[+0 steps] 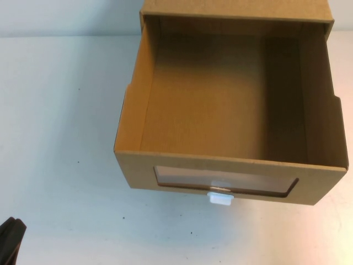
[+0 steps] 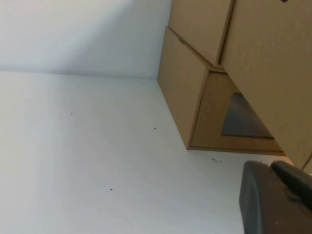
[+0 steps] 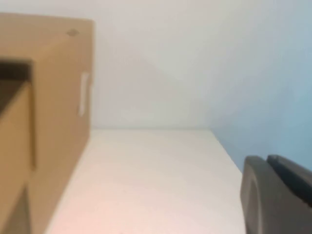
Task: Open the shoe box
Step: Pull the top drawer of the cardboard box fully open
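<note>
The brown cardboard shoe box (image 1: pixel 138 171) stands in the middle of the white table, its drawer pulled out of the outer sleeve (image 1: pixel 237 8) toward me, and the inside is empty. The drawer front has a clear window (image 1: pixel 182 176) and a white pull tab (image 1: pixel 219 197). My left gripper (image 1: pixel 11 243) sits low at the near left corner, away from the box, fingers together and holding nothing (image 2: pixel 268 168). The left wrist view shows the box's side (image 2: pixel 185 87). My right gripper (image 3: pixel 265 163) is outside the high view, shut and empty, off to the right of the box (image 3: pixel 58 97).
White tabletop (image 1: pixel 60 138) stretches to the left of the box and along its front. A pale wall (image 3: pixel 161 63) rises behind the table. A few small dark specks dot the surface.
</note>
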